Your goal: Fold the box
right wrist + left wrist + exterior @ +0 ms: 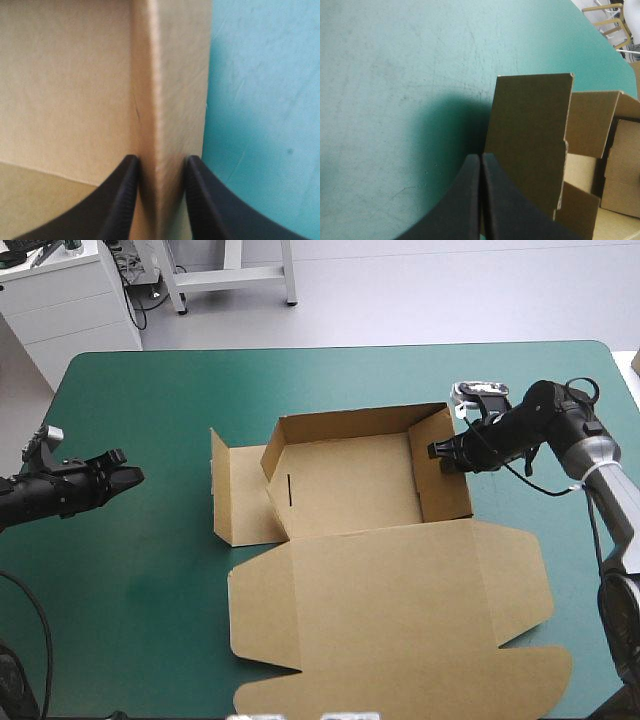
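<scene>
box (350, 485) is sitting mid-table, tray half up, lid (400, 610) lying flat toward 6 o'clock. right gripper (443, 452) is straddling the 3 o'clock wall (455, 495), fingers partly open around the board. left gripper (135, 477) is closed on nothing, hanging out at 9 o'clock, well apart. Board is looking light and stiff, probably bending only on scores (so grab wall edges, not panels).

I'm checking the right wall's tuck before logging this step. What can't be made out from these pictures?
High view: the right gripper covers the stretch of the box's right wall it straddles.
Right wrist view: that wall is blurred; the fingers hide its base.
Left wrist view: a flap ahead of the left gripper blocks most of the box's inside.
High view: the lid's near edge is cut off at the bottom.
</scene>
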Robot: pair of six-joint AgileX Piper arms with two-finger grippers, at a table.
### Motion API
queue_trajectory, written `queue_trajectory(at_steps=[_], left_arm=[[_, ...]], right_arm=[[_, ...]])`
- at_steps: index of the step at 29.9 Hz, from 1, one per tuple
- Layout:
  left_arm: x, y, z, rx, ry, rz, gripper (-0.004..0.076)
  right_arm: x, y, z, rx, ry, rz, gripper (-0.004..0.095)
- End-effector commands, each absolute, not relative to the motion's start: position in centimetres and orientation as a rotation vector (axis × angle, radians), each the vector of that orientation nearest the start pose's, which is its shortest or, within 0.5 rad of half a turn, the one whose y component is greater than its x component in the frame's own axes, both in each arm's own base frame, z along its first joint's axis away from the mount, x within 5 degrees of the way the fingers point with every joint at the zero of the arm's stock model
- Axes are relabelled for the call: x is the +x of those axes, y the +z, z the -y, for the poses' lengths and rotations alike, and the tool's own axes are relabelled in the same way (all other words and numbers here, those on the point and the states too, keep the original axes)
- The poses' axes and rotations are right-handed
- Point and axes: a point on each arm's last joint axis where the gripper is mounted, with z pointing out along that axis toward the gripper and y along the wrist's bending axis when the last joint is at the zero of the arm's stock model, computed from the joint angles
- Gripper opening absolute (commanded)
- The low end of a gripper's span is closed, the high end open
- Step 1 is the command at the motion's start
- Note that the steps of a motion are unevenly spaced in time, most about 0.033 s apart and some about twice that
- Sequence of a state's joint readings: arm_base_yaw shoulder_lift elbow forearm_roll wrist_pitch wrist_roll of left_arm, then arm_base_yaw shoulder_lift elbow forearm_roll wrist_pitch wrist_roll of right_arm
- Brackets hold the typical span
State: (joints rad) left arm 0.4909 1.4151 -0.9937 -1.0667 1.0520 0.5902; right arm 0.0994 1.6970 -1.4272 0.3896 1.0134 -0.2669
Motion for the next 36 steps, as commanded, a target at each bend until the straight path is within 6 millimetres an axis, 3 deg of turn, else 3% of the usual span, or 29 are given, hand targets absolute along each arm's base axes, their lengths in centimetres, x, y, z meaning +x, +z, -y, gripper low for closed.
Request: queue_trajectory(at_steps=[1, 3, 6, 13, 18, 23, 36], left_arm=[[26.8, 31.6, -6.3, -0.438, -0.975, -2.204, -0.0032], [26.8, 31.6, -6.3, -0.438, -0.975, -2.204, -0.0032], [26.8, 31.6, -6.3, -0.438, -0.975, -2.204, -0.0032], [26.7, 31.6, -6.2, -0.432, -0.982, -2.209, -0.0032], [26.7, 31.6, -6.2, -0.433, -0.98, -2.208, -0.0032], [26.7, 31.6, -6.2, -0.432, -0.982, -2.209, -0.0032], [26.7, 31.6, -6.2, -0.432, -0.978, -2.21, -0.0032]], right_arm=[[34.8, 31.5, -6.4, -0.319, 0.466, -2.647, 0.0598], [35.0, 32.3, -6.4, -0.328, 0.466, -2.631, 0.0744], [35.1, 34.2, -6.4, -0.319, 0.457, -2.616, 0.0828], [34.0, 38.1, -4.8, -0.212, 0.236, -2.655, 0.0819], [32.8, 39.4, -5.6, -0.223, 0.146, -2.621, 0.0819], [33.1, 38.7, -7.2, -0.278, 0.16, -2.637, 0.0819], [37.4, 31.9, -8.3, -0.24, 0.195, -2.829, 0.0809]])
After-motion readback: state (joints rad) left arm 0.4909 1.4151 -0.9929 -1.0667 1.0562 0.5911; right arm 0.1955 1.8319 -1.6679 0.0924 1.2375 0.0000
